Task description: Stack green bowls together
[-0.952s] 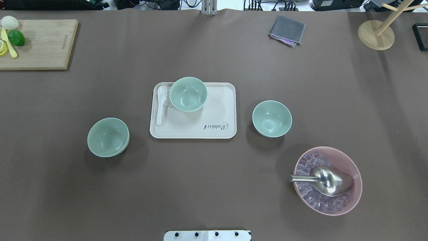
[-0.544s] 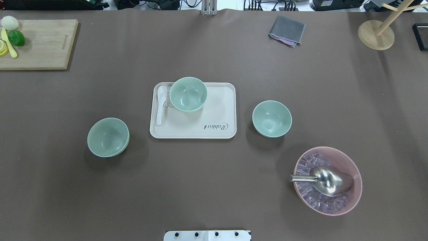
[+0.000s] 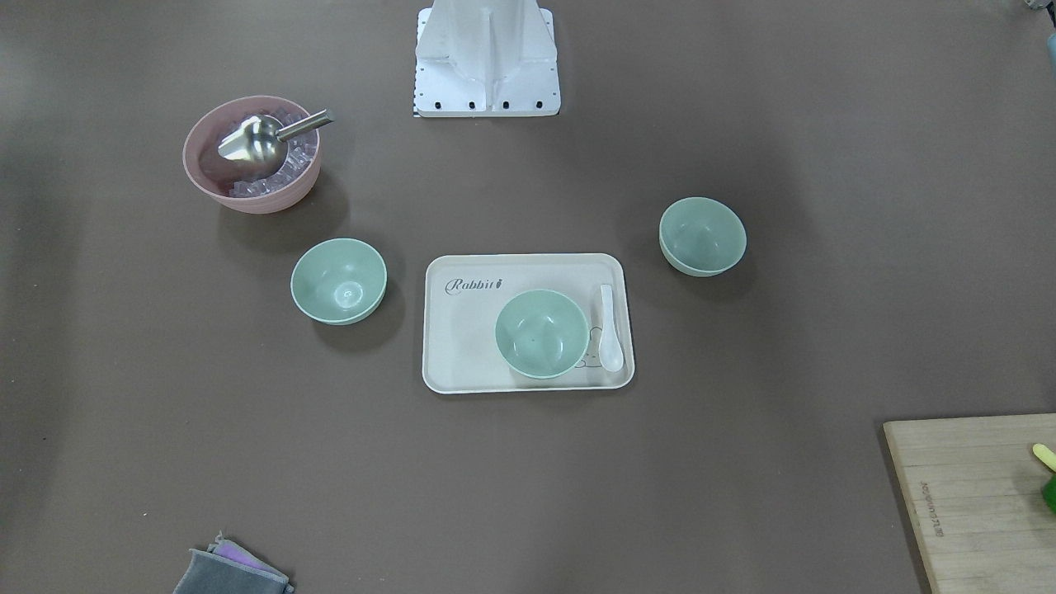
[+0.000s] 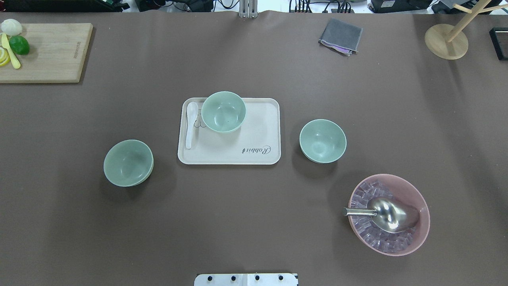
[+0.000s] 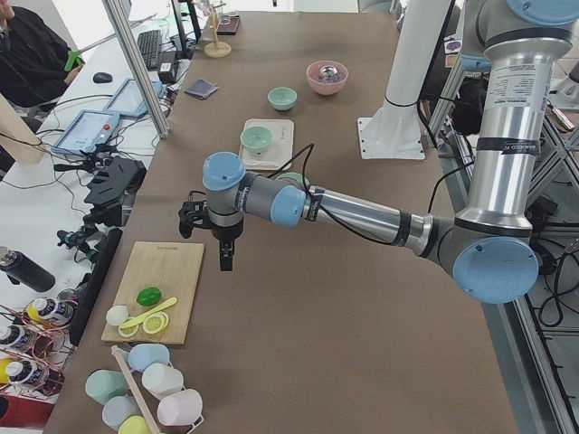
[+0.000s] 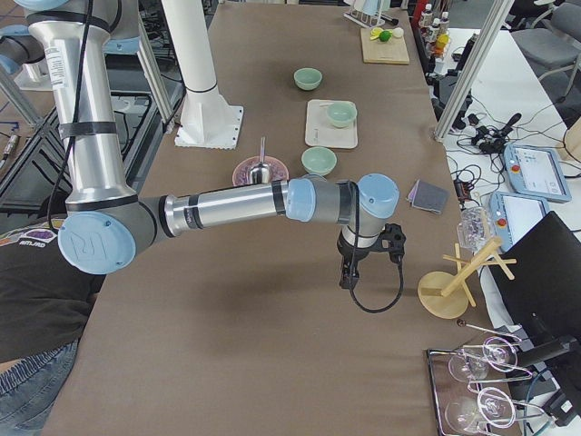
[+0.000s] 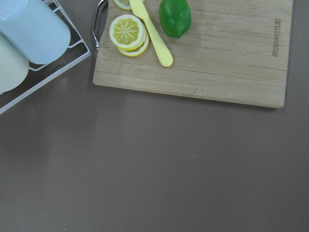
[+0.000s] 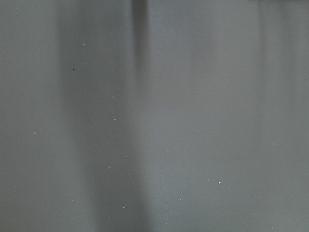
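Three pale green bowls stand upright and well apart on a brown tabletop (image 4: 254, 222), none stacked. The middle bowl (image 4: 223, 111) sits at the far edge of a cream tray (image 4: 222, 147), just beside a white spoon (image 4: 190, 125). The left bowl (image 4: 128, 163) and the right bowl (image 4: 322, 141) rest on the tabletop on either side of the tray. Near the right bowl, a larger pink bowl (image 4: 426, 222) holds ice cubes and a metal scoop (image 4: 393, 216). The left pincer (image 5: 224, 260) hangs near a wooden cutting board (image 5: 161, 285); the right pincer (image 6: 346, 275) hangs over bare tabletop. Both show only small and from the side, so I cannot tell how far either is open.
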Available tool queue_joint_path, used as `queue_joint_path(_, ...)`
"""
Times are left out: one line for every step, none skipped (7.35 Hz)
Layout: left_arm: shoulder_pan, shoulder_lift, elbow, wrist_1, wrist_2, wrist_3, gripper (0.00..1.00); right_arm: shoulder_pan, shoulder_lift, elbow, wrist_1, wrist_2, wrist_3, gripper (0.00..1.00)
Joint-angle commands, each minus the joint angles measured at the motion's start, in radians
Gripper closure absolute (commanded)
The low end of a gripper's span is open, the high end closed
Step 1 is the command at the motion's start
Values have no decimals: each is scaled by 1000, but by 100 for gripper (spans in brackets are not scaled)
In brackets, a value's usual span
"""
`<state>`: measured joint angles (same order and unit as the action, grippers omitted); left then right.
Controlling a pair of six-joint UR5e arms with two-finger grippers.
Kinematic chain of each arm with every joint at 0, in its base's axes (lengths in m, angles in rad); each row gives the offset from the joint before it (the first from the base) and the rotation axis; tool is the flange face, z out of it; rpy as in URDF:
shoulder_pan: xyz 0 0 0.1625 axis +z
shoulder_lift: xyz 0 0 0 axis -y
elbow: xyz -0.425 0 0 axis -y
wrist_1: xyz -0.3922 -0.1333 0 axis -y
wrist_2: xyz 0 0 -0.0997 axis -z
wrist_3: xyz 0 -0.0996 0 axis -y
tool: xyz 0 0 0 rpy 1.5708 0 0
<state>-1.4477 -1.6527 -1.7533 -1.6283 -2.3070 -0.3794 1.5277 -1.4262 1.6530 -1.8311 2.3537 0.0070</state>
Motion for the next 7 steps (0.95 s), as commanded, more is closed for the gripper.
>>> queue_joint_path(41, -13, -49, -11, -18, -47, 2, -46, 48, 4, 1, 2, 39, 0)
queue_joint_path(58, -36, -60, -12, -67, -182, 2, -78, 85, 2, 1, -1, 80, 0)
queue_joint_path(120, -44, -52, -16, -52, -229, 2, -116, 105, 4, 4, -1, 111, 0)
queue_joint_path(125, -38, -25, -60, -72, -231, 2, -171, 156, 1, 9, -19, 187, 0)
queue_joint_path(128, -42, 24, -156, -160, -249, 2, -204, 167, -7, 56, -33, 258, 0)
queue_joint_path(139, -44, 26, -186, -149, -316, 2, -245, 149, -12, 150, -39, 260, 0)
queue_joint_path(170, -59, 20, -188, -123, -334, 2, -270, 139, -44, 214, -47, 260, 0)
